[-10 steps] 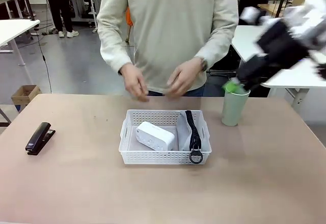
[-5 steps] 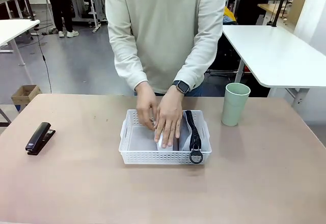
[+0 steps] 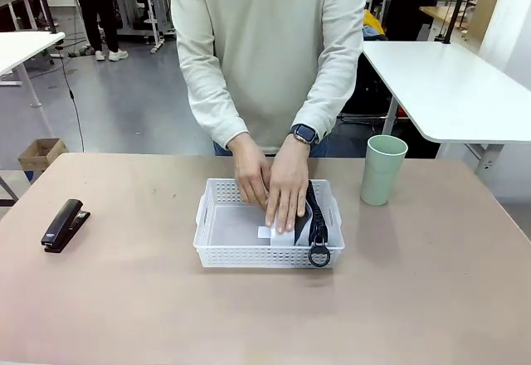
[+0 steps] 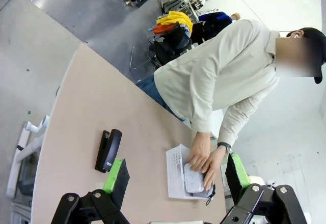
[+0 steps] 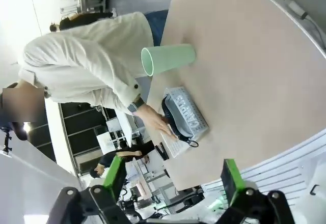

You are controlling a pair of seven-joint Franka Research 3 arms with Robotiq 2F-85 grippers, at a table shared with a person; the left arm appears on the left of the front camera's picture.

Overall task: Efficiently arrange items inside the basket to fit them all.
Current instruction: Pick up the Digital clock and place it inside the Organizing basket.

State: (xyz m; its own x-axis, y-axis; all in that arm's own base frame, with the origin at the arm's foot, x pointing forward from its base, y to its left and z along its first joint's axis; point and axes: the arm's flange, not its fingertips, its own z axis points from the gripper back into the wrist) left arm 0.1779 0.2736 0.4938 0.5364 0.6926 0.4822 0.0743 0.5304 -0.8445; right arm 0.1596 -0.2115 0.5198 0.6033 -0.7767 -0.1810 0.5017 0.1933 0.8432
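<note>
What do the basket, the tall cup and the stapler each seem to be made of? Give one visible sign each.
The basket looks like white moulded plastic: thin walls with regular rows of holes and cut-out handles. The tall cup is pale green, smooth, matt and evenly coloured; likely plastic, not certain. The stapler is black with a slight sheen; plastic or painted metal, cannot tell.

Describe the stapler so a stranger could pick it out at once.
Start at the tan table, with the white basket in its middle. Far to the robot's left of the basket, near the table's edge, the stapler lies alone. It is black, long and low, unlike the upright pale green cup on the other side.
</note>
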